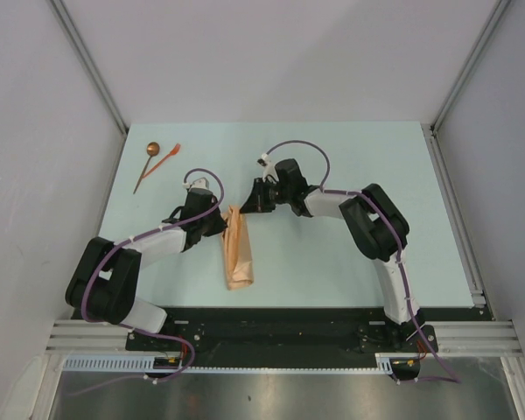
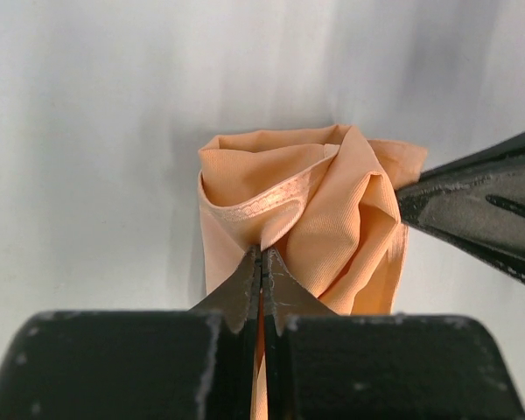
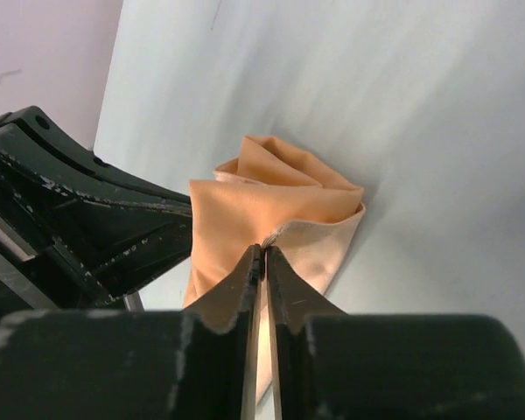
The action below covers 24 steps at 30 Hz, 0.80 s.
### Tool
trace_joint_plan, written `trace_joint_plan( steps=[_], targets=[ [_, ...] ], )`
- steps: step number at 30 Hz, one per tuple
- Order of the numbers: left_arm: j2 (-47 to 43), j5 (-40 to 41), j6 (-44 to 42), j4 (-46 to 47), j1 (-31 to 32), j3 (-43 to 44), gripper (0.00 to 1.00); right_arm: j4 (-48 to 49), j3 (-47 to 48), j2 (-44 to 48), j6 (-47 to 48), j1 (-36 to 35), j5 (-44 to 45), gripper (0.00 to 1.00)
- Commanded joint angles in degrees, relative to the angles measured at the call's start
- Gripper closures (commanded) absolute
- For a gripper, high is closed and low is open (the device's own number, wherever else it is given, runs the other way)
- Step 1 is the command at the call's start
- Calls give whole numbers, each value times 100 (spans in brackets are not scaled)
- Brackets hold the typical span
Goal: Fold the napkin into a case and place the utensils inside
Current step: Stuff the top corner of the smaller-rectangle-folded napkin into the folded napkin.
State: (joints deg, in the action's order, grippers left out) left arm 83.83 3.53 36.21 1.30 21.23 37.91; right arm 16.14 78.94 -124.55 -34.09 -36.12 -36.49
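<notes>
The left gripper [image 2: 261,255] and the right gripper [image 3: 262,251] both pinch the far end of the folded napkin [image 1: 238,258], fingers closed on the cloth. The spoon [image 1: 145,168] lies well apart.

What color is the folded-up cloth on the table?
The napkin is plain peachy orange, no pattern, clearest in the left wrist view.

Far end of the case [image 1: 238,254] is hidden beneath the left gripper [image 1: 220,216] and right gripper [image 1: 248,202]. The orange-red fork-like piece [image 1: 168,157] is too small in the top view to resolve its tines.
</notes>
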Motion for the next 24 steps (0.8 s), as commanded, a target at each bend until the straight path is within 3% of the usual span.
trace_joint_plan(
  steps=[1, 12, 24],
  targets=[
    [-130, -133, 123, 178, -32, -21, 100, 100, 438, -157, 148, -62, 10, 98],
    [-43, -239, 290, 134, -32, 94, 100, 249, 640, -192, 288, -299, -279, 100],
    [-165, -160, 475, 353, -58, 76, 100, 882, 650, -992, -221, -563, -693, 100]
  ],
)
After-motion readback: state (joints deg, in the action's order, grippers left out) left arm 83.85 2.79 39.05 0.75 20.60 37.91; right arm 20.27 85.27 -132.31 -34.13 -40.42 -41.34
